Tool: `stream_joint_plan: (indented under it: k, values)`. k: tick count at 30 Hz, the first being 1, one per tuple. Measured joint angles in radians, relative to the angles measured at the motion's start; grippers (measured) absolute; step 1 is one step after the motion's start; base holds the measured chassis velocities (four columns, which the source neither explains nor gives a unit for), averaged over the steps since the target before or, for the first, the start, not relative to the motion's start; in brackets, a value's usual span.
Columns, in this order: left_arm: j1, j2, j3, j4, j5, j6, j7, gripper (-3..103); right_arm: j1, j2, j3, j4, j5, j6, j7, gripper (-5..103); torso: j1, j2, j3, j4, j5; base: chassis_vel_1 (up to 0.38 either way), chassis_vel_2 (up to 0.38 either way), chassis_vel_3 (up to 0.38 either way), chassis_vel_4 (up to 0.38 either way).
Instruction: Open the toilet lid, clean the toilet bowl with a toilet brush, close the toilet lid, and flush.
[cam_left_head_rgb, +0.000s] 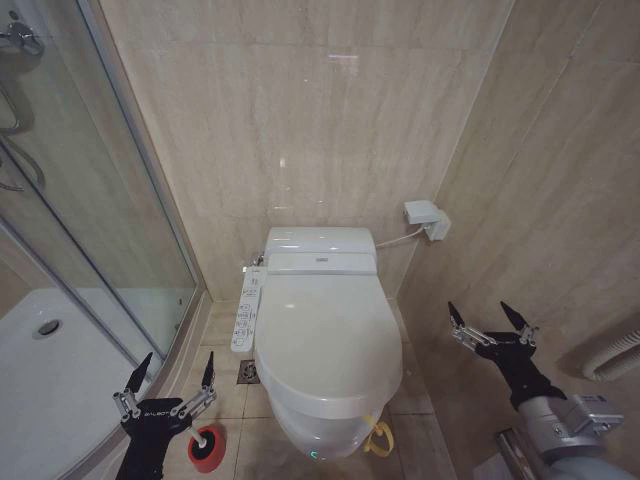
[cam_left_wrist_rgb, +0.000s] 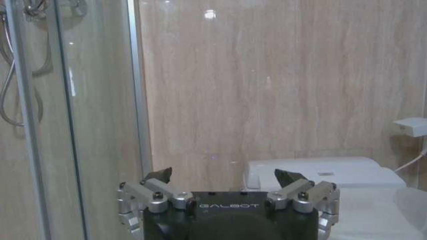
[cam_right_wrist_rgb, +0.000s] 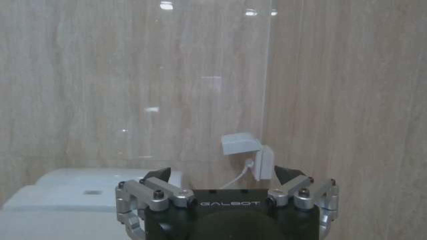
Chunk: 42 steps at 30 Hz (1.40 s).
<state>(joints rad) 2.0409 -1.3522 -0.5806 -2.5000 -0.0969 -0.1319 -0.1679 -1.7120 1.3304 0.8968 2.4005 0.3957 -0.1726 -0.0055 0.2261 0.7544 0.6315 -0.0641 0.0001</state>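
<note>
Looking from my left side across, I see the shower tray (cam_left_head_rgb: 60, 400) with its glass door (cam_left_head_rgb: 90, 230), and my left gripper (cam_left_head_rgb: 170, 385) hanging low beside it, jaws spread and empty. Just under and right of that gripper sits the red holder (cam_left_head_rgb: 207, 447); I can make out the brush handle from here. Next comes the control panel (cam_left_head_rgb: 247, 310) on the toilet's flank, then the toilet lid (cam_left_head_rgb: 325, 340), down flat over the bowl, its long axis running from the wall toward me, with the yellow clip (cam_left_head_rgb: 378, 437) at its near rim. Further right, my right gripper (cam_left_head_rgb: 492, 325) hovers level with the middle of the lid, jaws parted, holding nothing, clear of it. Behind it, the wall box (cam_left_head_rgb: 427, 218) with its cable. The lid's front edge lies between my two grippers; the clip sits toward the right side, so I judge my right arm slightly better placed for lifting it.
</note>
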Motion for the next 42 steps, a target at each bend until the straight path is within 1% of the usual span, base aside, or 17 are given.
stream_joint_plan:
  k: [7, 12, 25, 42]
  values:
    - [0.0, 0.0, 0.0, 0.0, 0.0, 0.0, 0.0, 100, -0.013, 0.015, -0.032, 0.021, -0.001, 0.015, 0.004, 100, 0.0, 0.0, 0.0, 0.0, -0.0001, 0.0, 0.0, 0.0, 0.0]
    - [0.0, 0.0, 0.0, 0.0, 0.0, 0.0, 0.0, 100, -0.019, 0.014, -0.064, 0.031, -0.008, 0.02, 0.004, 100, 0.0, 0.0, 0.0, 0.0, -0.0002, 0.0, 0.0, 0.0, 0.0]
    - [0.0, 0.0, 0.0, 0.0, 0.0, 0.0, 0.0, 100, -0.006, 0.01, -0.101, 0.024, -0.034, 0.021, 0.016, 100, 0.0, 0.0, 0.0, 0.0001, -0.0001, 0.0, 0.0, 0.0, 0.0]
    - [0.0, 0.0, 0.0, 0.0, 0.0, 0.0, 0.0, 100, -0.002, 0.008, -0.104, 0.02, -0.038, 0.019, 0.02, 100, 0.0, 0.0, 0.0, 0.0, -0.0001, 0.0, 0.0, 0.0, 0.0]
